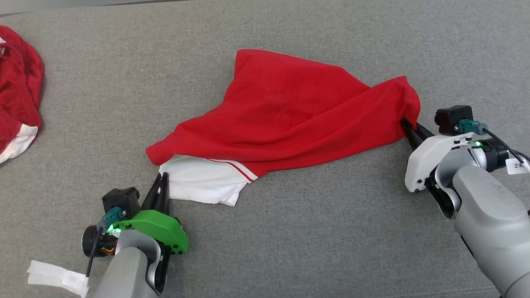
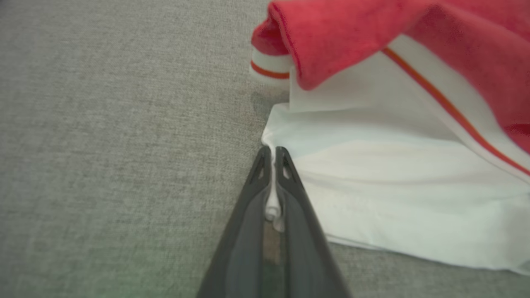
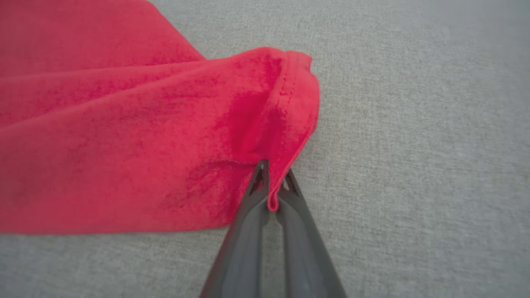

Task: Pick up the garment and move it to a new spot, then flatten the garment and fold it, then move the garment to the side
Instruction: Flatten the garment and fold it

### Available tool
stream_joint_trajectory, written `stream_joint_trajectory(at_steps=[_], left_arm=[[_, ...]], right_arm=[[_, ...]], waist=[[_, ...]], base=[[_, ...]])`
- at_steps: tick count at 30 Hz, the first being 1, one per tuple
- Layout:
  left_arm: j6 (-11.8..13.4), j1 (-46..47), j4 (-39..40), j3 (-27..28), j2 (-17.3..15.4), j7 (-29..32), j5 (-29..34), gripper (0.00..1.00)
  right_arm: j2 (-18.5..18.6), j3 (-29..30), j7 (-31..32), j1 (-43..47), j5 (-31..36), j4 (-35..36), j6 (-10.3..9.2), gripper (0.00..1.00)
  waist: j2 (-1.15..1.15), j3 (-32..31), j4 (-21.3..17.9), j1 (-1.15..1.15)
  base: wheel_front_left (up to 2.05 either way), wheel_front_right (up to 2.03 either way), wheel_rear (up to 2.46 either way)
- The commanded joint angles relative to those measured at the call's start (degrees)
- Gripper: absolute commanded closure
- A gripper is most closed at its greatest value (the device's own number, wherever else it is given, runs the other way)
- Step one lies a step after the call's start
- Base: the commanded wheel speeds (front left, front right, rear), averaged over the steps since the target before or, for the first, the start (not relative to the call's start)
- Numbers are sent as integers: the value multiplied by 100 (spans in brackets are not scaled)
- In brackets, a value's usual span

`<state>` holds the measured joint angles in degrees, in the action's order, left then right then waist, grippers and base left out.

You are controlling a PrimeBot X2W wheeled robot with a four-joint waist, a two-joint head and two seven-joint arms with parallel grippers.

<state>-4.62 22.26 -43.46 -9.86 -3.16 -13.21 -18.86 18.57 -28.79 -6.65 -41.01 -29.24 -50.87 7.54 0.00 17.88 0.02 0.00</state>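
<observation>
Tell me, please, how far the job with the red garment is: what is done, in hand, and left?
Done: nothing finished; the garment lies bunched on the grey surface. In hand: the pick-up. The left gripper is shut on its white edge, the right gripper on a red corner. Left: lifting it to a new spot, flattening, folding, moving it aside.

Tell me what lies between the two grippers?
The red garment spans it in the head view: the left gripper pinches its white edge, the right gripper its red corner.
</observation>
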Motion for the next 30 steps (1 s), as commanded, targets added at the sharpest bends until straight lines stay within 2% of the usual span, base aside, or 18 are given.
stream_joint_trajectory(at_steps=[1,7,13,16,19,24,30], left_arm=[[-34,-196,-36,-16,25,24,-131,100],[-194,-381,979,238,10,-159,-899,100],[-251,-748,2446,335,15,-171,-1833,100],[-204,-901,3072,342,15,-34,-1999,100],[-143,-997,3723,305,18,144,-2319,100],[-55,-568,4564,170,7,697,-3051,100],[166,846,4801,210,-497,1889,-3324,100]], right_arm=[[27,63,-116,160,-159,99,-10,100],[65,434,-345,698,-1018,1104,-10,100],[274,817,-48,1315,-1488,2286,-9,100],[324,1062,158,1595,-1511,2762,-9,100],[164,1419,378,1834,-1701,3316,-7,100],[-58,2188,889,1856,-2050,4281,-6,100],[-313,2807,1846,1211,-1853,5094,-6,100]], waist=[[0,-155,0,0],[0,-558,-73,0],[0,-946,-159,0],[0,-1079,-192,0],[0,-1195,-216,0],[0,-1301,-238,0],[0,-1207,-355,0]], base=[[0,0,0],[0,0,0],[0,0,0],[0,0,0],[0,0,0],[0,0,0],[0,0,0]])
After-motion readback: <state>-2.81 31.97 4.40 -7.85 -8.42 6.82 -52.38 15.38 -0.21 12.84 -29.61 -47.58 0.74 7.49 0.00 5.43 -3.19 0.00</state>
